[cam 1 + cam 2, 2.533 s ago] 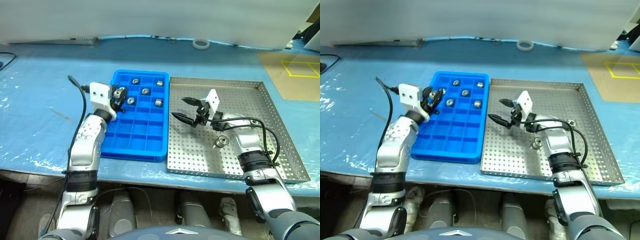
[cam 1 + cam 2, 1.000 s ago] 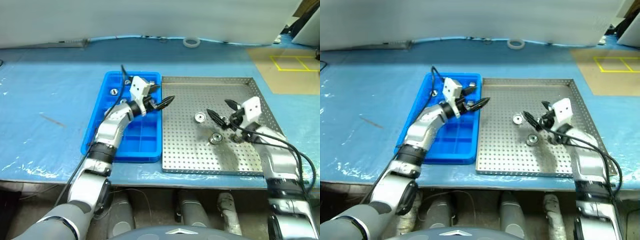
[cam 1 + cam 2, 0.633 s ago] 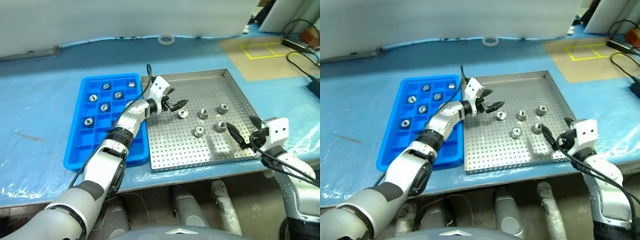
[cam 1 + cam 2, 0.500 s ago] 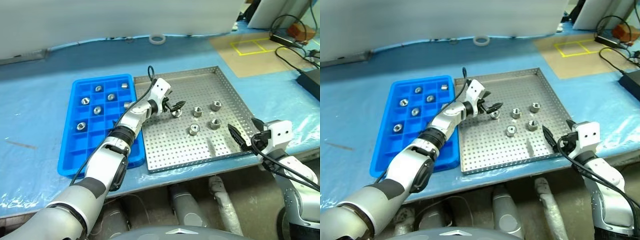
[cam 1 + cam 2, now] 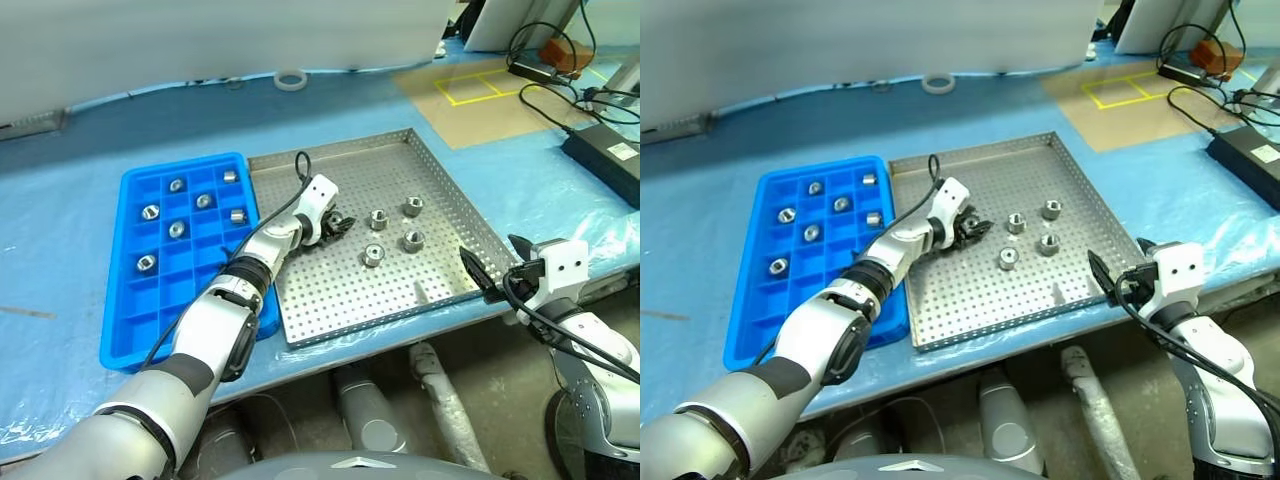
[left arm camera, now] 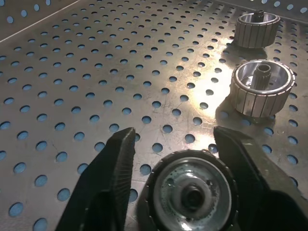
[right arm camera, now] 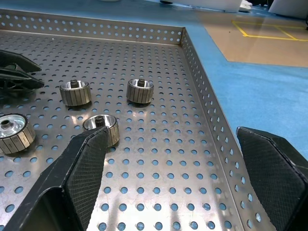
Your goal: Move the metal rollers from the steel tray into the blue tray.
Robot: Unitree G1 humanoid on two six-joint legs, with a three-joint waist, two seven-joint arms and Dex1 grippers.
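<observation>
While the left gripper (image 6: pixel 185 192) fingers close around one roller (image 6: pixel 188 192) on the steel tray (image 5: pixel 400 290), grip is to be checked w/ a straight lift before the blue tray (image 5: pixel 130 320); right gripper (image 7: pixel 175 178) is spread wide, idle.

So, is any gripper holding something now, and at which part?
The left gripper holds nothing yet; it is closing on a metal roller, by its ribbed sides, on the steel tray. The right gripper is open and holds nothing.
</observation>
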